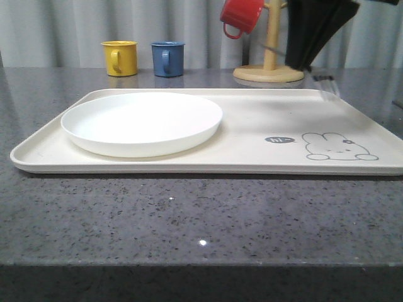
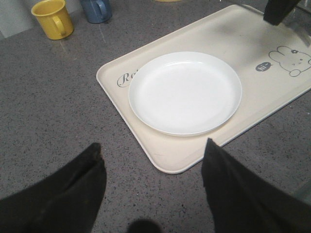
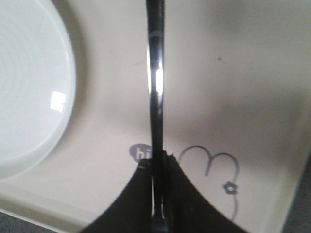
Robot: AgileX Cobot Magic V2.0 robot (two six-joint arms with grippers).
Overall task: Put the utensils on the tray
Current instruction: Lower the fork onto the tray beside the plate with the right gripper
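Note:
The cream tray (image 1: 264, 119) (image 2: 170, 150) lies across the grey counter, with the round white plate (image 1: 141, 123) (image 2: 184, 92) (image 3: 24, 87) on its left half. My right gripper (image 1: 301, 63) (image 3: 158, 160) hangs above the tray's far right part, over the bunny drawing. It is shut on a slim shiny metal utensil (image 3: 156, 82); its blurred end in the front view looks like fork tines (image 1: 323, 79). My left gripper (image 2: 153, 144) is open and holds nothing, hovering over the counter just off the tray's near left corner.
A yellow mug (image 1: 119, 58) and a blue mug (image 1: 167, 58) stand at the back of the counter behind the tray. A wooden mug tree (image 1: 269, 69) with a red mug (image 1: 241, 16) hanging on it stands at the back right, close to my right arm.

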